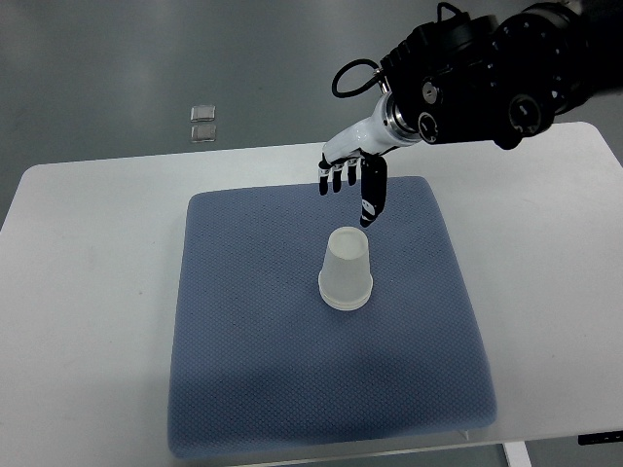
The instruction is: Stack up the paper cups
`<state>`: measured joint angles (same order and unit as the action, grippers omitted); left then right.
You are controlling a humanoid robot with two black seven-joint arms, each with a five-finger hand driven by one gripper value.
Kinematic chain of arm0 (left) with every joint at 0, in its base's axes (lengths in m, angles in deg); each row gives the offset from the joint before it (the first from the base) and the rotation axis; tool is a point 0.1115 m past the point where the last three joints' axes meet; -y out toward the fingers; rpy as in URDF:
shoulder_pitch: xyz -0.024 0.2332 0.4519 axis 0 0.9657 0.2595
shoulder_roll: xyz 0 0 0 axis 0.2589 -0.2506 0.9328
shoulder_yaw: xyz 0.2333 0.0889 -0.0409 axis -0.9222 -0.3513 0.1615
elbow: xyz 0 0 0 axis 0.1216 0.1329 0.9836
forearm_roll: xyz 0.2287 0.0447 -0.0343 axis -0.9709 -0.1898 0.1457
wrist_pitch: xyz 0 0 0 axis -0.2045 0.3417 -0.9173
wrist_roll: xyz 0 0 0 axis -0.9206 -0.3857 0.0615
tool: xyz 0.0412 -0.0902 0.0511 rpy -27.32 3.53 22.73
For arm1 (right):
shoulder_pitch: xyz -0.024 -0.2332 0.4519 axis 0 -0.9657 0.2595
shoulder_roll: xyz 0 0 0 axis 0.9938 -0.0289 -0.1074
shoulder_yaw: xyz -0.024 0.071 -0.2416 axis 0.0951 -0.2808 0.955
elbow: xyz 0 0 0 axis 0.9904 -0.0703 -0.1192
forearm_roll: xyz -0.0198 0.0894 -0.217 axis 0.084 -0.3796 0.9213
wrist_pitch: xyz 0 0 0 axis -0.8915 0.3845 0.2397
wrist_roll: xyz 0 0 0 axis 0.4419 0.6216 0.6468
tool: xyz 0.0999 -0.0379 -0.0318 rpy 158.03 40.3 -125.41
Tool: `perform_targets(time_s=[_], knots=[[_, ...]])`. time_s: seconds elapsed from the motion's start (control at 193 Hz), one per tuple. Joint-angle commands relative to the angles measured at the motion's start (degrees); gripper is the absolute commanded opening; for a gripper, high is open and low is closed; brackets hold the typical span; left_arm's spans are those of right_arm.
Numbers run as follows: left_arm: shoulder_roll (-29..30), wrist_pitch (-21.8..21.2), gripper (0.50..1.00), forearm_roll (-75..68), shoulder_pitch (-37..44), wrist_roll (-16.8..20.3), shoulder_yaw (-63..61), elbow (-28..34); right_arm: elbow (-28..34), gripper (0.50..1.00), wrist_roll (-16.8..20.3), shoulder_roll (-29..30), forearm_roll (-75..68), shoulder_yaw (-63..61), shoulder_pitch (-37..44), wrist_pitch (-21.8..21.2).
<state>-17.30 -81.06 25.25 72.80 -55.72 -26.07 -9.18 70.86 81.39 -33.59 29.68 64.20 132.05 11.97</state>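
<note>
A translucent white paper cup (347, 269) stands upside down, wide rim down, near the middle of the blue mat (253, 321). It looks like a stack of cups, but I cannot tell how many. My right hand (348, 177) hangs just beyond the cup toward the far edge of the mat, apart from it. Its fingers (372, 199) point down, relaxed and spread, holding nothing. The right arm (477, 88) comes in from the upper right. No left arm shows.
The mat lies on a white table (88, 292) whose edges show at left, far side and right. Two small clear squares (203, 123) lie on the grey floor beyond the table.
</note>
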Motion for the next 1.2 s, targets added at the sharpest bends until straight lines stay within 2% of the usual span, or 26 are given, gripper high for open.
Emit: perform_targets(time_s=[0.0,0.067,0.181,0.306,0.378,0.487,0.632,0.834,0.927,1.082,1.196], knots=[[0.00,0.03,1.000,0.00,0.00,0.00,0.01,0.00,-3.31,0.842,-0.05,-1.98,-2.27,-0.11,-2.09,1.49],[0.00,0.03,1.000,0.00,0.00,0.00,0.01,0.00,-7.18,0.856,-0.05,-3.47,-2.98,-0.03,-5.08,3.78],[0.00,0.03,1.000,0.00,0.00,0.00,-0.08,0.00,-12.63,0.856,-0.31,-9.54,-3.33,-1.52,-11.93,7.20],[0.00,0.03,1.000,-0.09,0.00,0.00,-0.17,-0.26,-15.00,0.856,-0.84,-16.39,-3.50,-15.58,-18.88,10.37],[0.00,0.03,1.000,0.00,0.00,0.00,-0.17,-0.44,-15.71,0.856,-0.84,-19.82,-3.50,-25.59,-25.11,14.76],[0.00,0.03,1.000,0.00,0.00,0.00,-0.17,-0.44,-16.15,0.856,-1.98,-20.70,-3.94,-36.23,-31.97,19.86],[0.00,-0.06,1.000,0.00,0.00,0.00,-0.08,0.00,-20.36,0.856,-5.50,-20.26,-11.14,-47.83,-40.14,22.15],[0.00,-0.06,1.000,0.00,0.00,0.00,-0.08,-0.09,-30.03,0.856,-5.76,-15.60,-16.25,-66.03,-51.31,21.18],[0.00,-0.06,1.000,0.00,0.00,0.00,-0.08,-0.17,-33.81,0.858,-5.85,-12.70,-16.34,-74.03,-55.35,19.42],[0.00,-0.14,1.000,0.00,0.09,0.00,0.01,-0.09,-39.88,0.860,-5.94,-8.92,-16.51,-86.77,-63.08,13.80],[0.00,-0.14,1.000,0.00,0.09,0.00,0.01,-0.09,-44.27,0.860,-6.99,-7.25,-16.42,-93.54,-68.18,6.42]])
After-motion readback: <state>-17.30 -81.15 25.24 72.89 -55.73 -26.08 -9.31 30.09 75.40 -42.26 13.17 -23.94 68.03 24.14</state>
